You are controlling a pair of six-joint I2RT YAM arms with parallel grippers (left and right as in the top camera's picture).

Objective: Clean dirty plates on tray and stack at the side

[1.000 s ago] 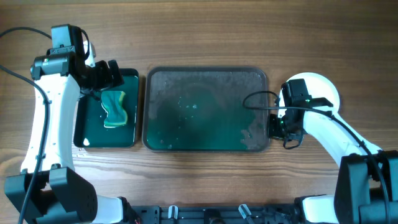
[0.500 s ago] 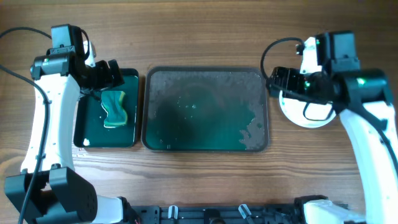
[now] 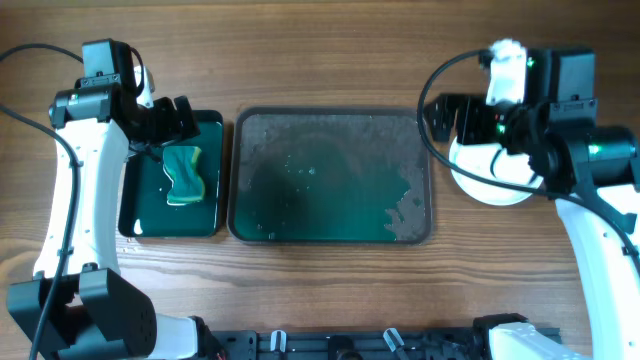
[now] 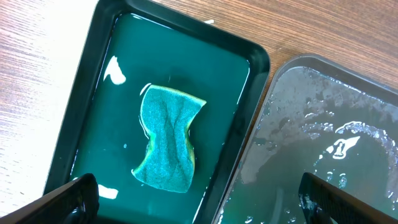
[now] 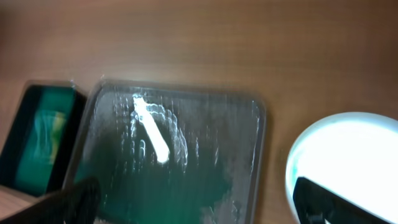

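The tray (image 3: 330, 190) lies mid-table, wet with greenish water and foam, and no plate is on it. White plates (image 3: 497, 178) rest on the table just right of it, partly under my right arm; how many are stacked I cannot tell. My right gripper (image 3: 455, 120) hangs open and empty high above the gap between the tray and the plates. In the right wrist view, blurred, the tray (image 5: 180, 143) is below and a plate (image 5: 348, 158) at right, between open fingers (image 5: 329, 202). My left gripper (image 3: 172, 118) is open and empty above the sponge tray.
A narrow black tray (image 3: 140, 200) of teal water holds a green-yellow sponge (image 3: 184, 175) left of the big tray. In the left wrist view the sponge (image 4: 166, 146) lies flat in that tray (image 4: 93, 81), the big tray's rim (image 4: 273, 87) beside it.
My right gripper has opened and risen from low beside the tray's right edge to above the plates. The left arm has not moved.
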